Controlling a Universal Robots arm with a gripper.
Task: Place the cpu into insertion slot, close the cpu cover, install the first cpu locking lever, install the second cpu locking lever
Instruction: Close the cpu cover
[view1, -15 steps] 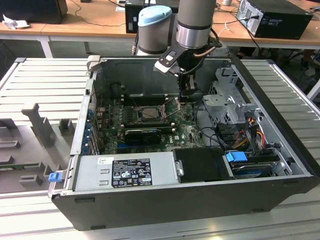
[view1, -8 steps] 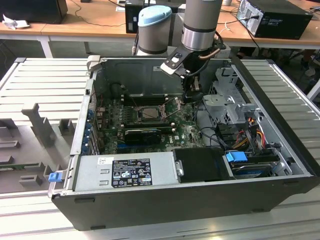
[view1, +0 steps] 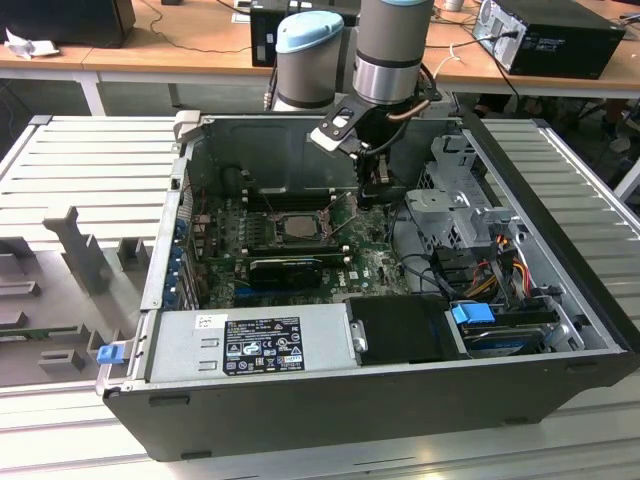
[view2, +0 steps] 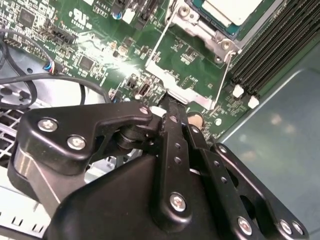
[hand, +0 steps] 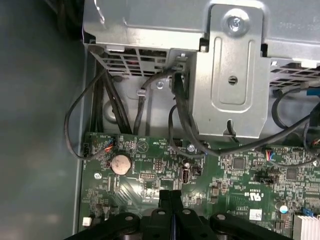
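Surroundings: grey slatted table (view1: 90, 160) with wooden desks behind; an open computer case (view1: 400, 400) lies on it.
Arm: reaches down into the case, on the exterior view's right of the insertion slot (view2: 225, 45).
Gripper (hand: 170, 194): both fingers pressed together, nothing seen between them.
Fingertips: low over the green board (hand: 235, 175), just beside a flat metal tab (view2: 186, 94) at the slot's corner; contact cannot be told.
Cpu (view2: 232, 7): sits in the slot, pale face up.
Cpu cover (view2: 189, 14): grey frame raised open beside that face.
Lever (view2: 159, 47): thin wire along the slot's edge.
Nearby: black memory slots (view2: 270, 55), coin battery (hand: 120, 163), metal drive cage (hand: 235, 75).
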